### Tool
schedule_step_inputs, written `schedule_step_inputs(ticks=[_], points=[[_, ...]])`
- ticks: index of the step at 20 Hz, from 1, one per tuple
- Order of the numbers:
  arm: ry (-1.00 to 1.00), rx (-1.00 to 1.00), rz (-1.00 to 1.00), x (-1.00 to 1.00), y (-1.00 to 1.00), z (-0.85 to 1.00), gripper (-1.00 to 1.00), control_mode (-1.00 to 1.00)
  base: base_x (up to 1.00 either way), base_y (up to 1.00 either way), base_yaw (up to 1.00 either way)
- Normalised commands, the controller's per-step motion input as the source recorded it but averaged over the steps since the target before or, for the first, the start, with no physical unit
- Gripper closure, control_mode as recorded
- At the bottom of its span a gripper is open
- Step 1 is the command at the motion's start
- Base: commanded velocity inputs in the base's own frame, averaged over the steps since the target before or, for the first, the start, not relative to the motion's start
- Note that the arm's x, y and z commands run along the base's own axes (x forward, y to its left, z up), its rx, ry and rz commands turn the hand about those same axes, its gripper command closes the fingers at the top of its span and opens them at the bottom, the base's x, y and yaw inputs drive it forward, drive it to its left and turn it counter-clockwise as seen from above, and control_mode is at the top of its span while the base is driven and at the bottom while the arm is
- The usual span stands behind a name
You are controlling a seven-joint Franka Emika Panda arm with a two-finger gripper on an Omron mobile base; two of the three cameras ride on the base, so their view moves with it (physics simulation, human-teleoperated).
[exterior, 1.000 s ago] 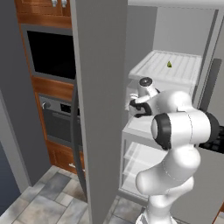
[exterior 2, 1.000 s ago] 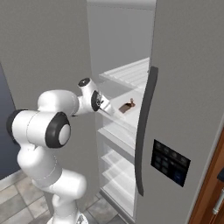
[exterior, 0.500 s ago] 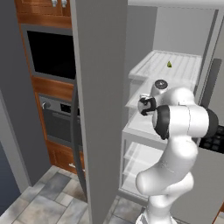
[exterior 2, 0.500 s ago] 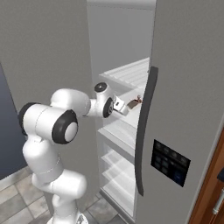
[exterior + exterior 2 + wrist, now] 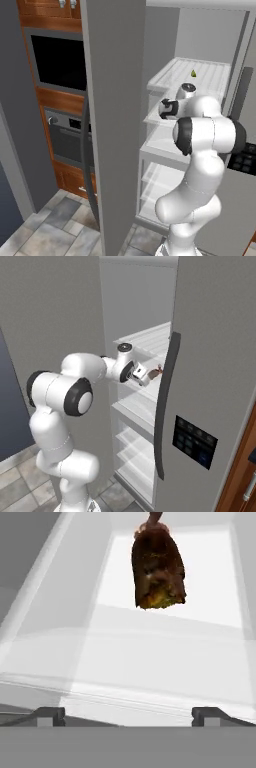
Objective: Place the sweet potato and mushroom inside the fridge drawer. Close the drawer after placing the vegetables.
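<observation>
One small sweet potato (image 5: pixel 158 567) lies in the white fridge drawer (image 5: pixel 150 662), straight ahead of the hand (image 5: pixel 127 714), whose two fingers stand wide apart and hold nothing. It looks light, firm and rough-skinned, best pinched across its narrow middle.

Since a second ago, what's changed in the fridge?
The arm has swung its tool deeper into the fridge, right up to the sweet potato. The tool is open and holds nothing. The sweet potato has moved deeper in, and the small green item on the upper shelf stayed put.
</observation>
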Motion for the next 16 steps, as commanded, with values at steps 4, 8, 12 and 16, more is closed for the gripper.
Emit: schedule_step_inputs(ticks=[4,8,12,16], points=[[-0.02,0.0,0.03,0.22,-0.16,0.31,-1.0,-1.0,0.0,0.0,0.0],[-0.02,-0.03,0.0,-0.73,0.2,0.12,-1.0,-1.0,0.0,0.0,0.0],[-0.03,-0.02,0.0,-1.0,0.43,0.0,-1.0,-1.0,0.0,0.0,0.0],[-0.12,-0.02,0.0,-1.0,0.44,0.0,-1.0,-1.0,0.0,0.0,0.0]])
